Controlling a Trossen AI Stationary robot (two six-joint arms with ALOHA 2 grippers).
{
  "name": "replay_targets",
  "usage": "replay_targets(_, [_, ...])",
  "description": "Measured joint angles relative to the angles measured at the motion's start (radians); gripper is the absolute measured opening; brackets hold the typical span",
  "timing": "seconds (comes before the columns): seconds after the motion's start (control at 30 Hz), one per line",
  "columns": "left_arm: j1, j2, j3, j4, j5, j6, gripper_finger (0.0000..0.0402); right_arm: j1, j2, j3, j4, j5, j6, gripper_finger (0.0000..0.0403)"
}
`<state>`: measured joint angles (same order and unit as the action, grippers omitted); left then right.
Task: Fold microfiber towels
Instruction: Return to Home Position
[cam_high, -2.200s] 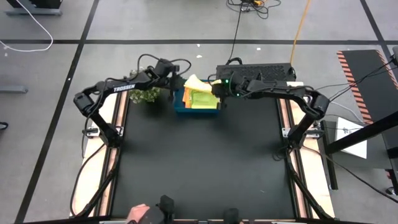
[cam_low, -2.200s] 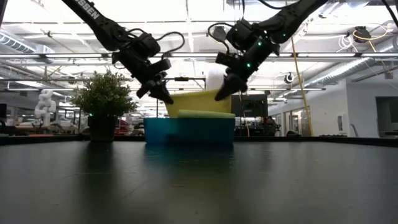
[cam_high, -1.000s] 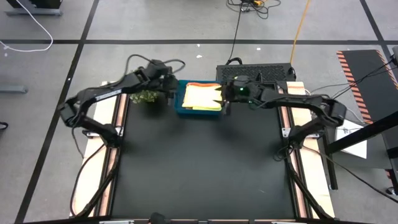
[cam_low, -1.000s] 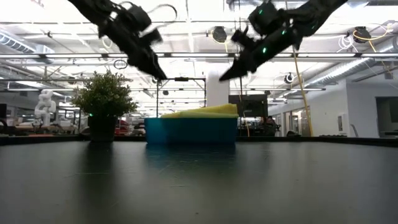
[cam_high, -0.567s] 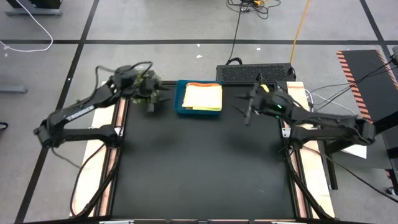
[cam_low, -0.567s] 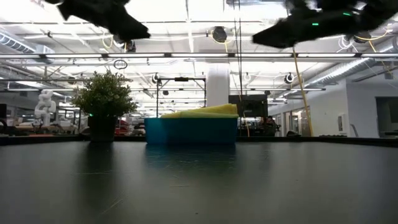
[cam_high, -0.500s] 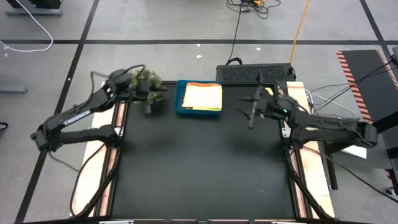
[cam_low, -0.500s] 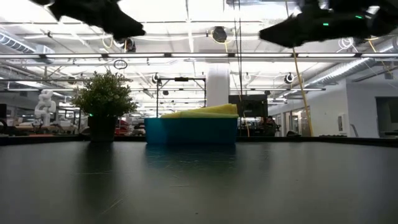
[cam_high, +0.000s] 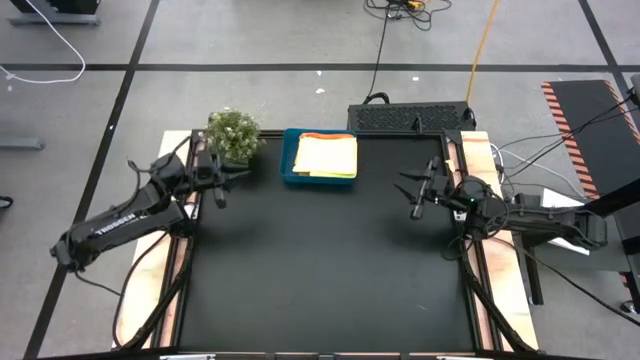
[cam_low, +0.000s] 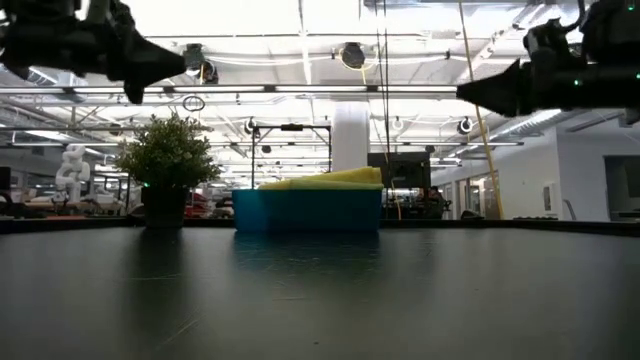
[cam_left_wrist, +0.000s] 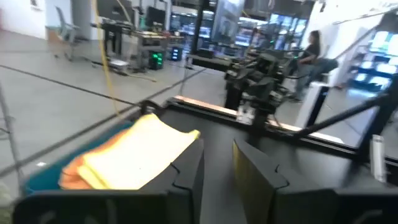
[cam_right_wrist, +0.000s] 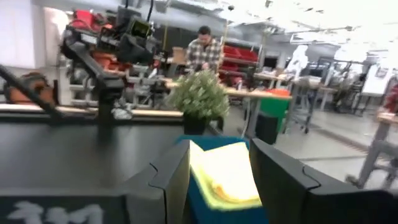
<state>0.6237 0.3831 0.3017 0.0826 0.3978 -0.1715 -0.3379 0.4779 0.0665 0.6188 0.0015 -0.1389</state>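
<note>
Both arms have drawn back from the tray (cam_high: 287, 168) to the sides of the table (cam_high: 320, 270): left gripper (cam_high: 222, 186) near the plant (cam_high: 233, 133), right gripper (cam_high: 410, 195) opposite, each empty with fingers spread. Folded yellow towels (cam_high: 326, 157) lie stacked in the tray

Yellow and orange towels (cam_high: 327, 156), blue tray (cam_high: 318, 183), green plant (cam_high: 232, 132), black table (cam_high: 320, 270)

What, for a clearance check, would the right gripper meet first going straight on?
Likely the folded yellow towels in the blue tray, framed between the open fingers of the right gripper; depth unclear.
</note>
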Motion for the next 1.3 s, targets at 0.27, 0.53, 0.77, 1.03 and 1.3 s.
replay_targets(0.27, [-0.135,-0.186,-0.111,-0.005,-0.095,0.064,0.0036,0.110,-0.015,-0.048,-0.001,0.117,0.000,0.0152])
replay_targets(0.53, [-0.182,-0.342,-0.146,-0.123,-0.164,0.118,0.0006,0.236,-0.015,-0.050,-0.079,0.239,-0.027,0.0105])
replay_targets(0.77, [-0.182,-0.374,-0.224,-0.138,-0.217,0.072,0.0004,0.268,0.000,-0.051,-0.119,0.268,-0.004,0.0055])
replay_targets(1.03, [-0.215,-0.373,-0.292,-0.031,-0.321,0.038,0.0002,0.269,0.008,-0.052,-0.125,0.277,-0.004,0.0019])
replay_targets(1.3, [-0.276,-0.373,-0.292,-0.048,-0.346,0.064,0.0004,0.269,0.035,-0.053,-0.154,0.286,-0.003,0.0016])
